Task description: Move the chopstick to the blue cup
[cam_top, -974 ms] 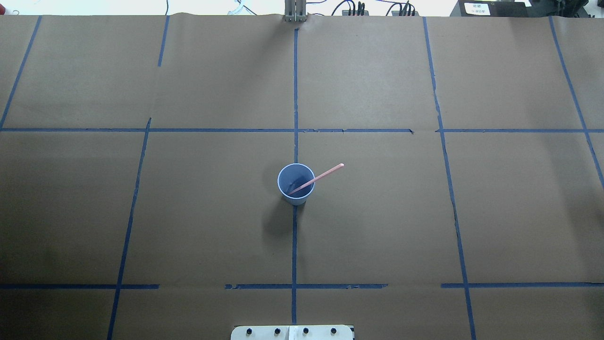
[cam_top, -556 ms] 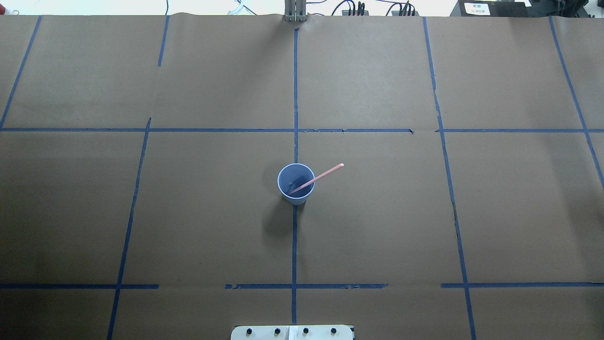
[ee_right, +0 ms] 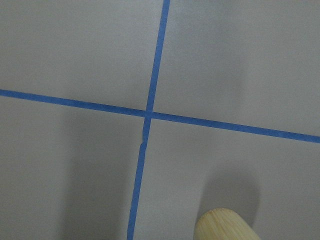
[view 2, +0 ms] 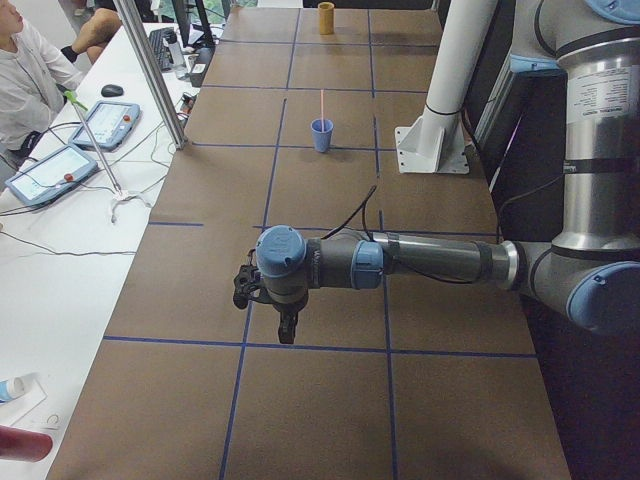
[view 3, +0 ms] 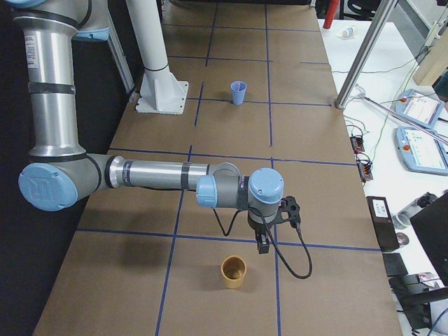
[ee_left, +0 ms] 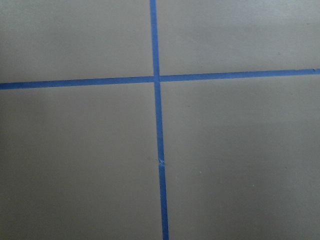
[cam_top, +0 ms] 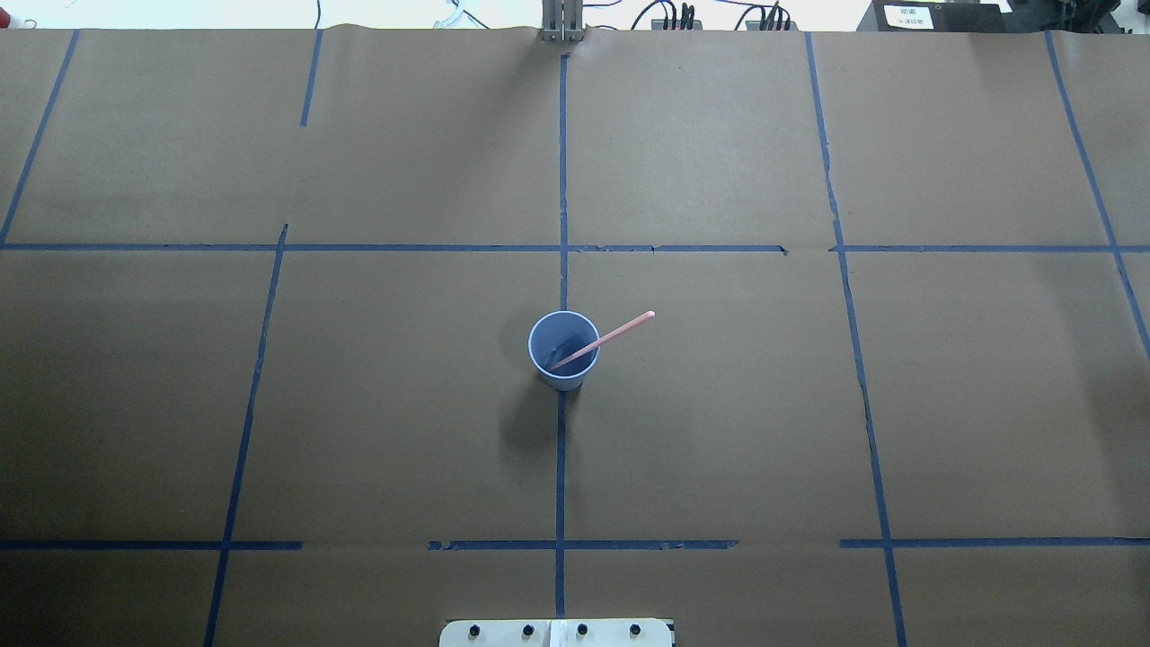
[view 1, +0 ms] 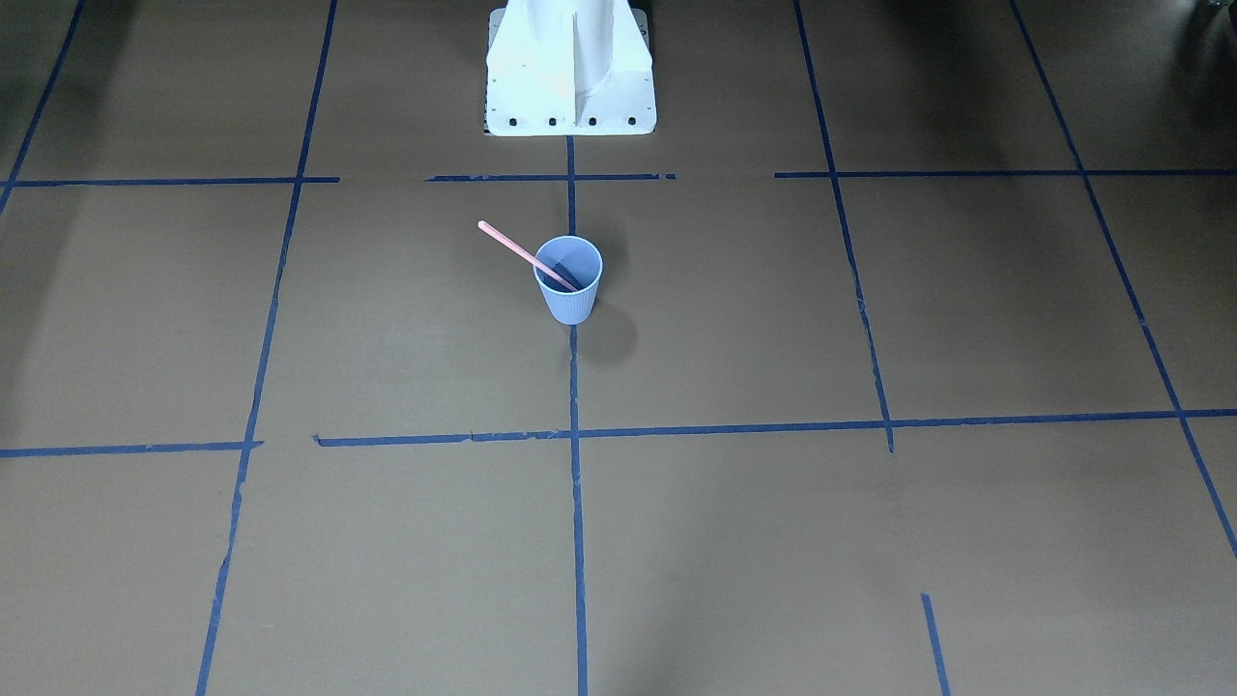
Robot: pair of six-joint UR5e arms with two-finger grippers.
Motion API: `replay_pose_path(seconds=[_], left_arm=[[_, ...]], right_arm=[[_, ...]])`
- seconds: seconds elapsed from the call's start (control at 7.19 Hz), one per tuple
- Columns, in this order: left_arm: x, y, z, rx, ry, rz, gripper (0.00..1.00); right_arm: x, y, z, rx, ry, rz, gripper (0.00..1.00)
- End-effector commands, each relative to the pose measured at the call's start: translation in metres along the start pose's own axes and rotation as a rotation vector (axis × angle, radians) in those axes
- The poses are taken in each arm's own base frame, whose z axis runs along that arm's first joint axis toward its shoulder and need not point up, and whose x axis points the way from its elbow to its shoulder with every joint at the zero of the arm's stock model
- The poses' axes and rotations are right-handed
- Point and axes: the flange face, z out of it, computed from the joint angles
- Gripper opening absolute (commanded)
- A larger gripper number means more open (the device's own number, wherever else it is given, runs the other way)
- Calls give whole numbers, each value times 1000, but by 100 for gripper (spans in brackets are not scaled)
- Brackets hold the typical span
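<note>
The blue cup (cam_top: 563,367) stands upright on the middle of the brown table, and it also shows in the front view (view 1: 569,300). One pale pink chopstick (cam_top: 620,332) stands in it with its lower end inside and leans over the rim; it also shows in the front view (view 1: 507,242). Neither gripper is near the cup. The left gripper (view 2: 284,331) hangs over the table's left end and the right gripper (view 3: 262,245) over the right end. I cannot tell whether either is open or shut. The left wrist view shows only paper and tape.
A tan cup (view 3: 234,271) stands just below the right gripper, and its rim shows in the right wrist view (ee_right: 225,227). The white robot base (view 1: 570,68) stands at the table's near edge. Blue tape lines cross the brown paper. An operator's table with pendants (view 2: 50,170) lies beyond.
</note>
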Motion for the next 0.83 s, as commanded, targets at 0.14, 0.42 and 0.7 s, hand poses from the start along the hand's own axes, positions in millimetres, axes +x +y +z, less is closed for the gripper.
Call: replay_pose_path(seconds=[0.14, 0.42, 0.7], left_arm=[[-2, 4, 2, -5, -7, -5, 100], [-7, 5, 5, -12, -8, -13, 100], [-7, 5, 7, -15, -8, -13, 100]], right_arm=[[1, 4, 3, -17, -9, 97, 100], [2, 4, 3, -18, -10, 97, 100], [0, 3, 2, -16, -11, 92, 100]])
